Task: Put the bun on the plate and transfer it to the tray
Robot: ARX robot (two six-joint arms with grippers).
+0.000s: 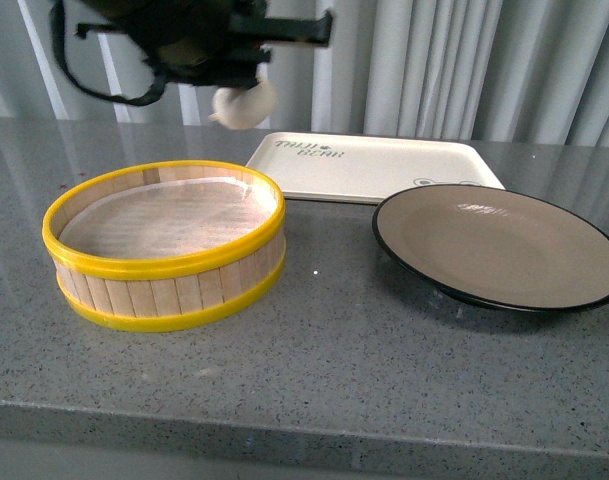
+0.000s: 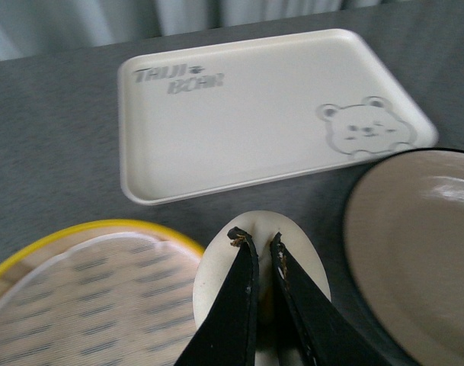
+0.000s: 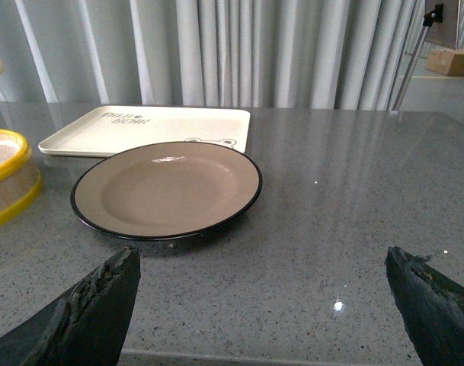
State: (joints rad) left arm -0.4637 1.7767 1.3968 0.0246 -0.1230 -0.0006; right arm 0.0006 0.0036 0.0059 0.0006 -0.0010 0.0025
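My left gripper (image 1: 242,95) hangs high above the counter, shut on the white bun (image 1: 246,104), between the steamer basket and the tray. From the left wrist, the black fingers (image 2: 243,290) pinch the bun (image 2: 216,267) from both sides. The taupe plate (image 1: 499,246) with its black rim lies empty at the right, also visible as plate (image 2: 414,244) and plate (image 3: 167,187). The cream tray (image 1: 369,165) with lettering and a bear drawing lies behind it, tray (image 2: 254,114), tray (image 3: 148,130). My right gripper (image 3: 262,293) stands open low over the counter, near the plate's front.
A yellow-rimmed wooden steamer basket (image 1: 164,243) lined with paper stands at the left, empty; its rim (image 2: 102,229) shows beneath the bun. Grey curtains hang behind the speckled grey counter (image 1: 334,370).
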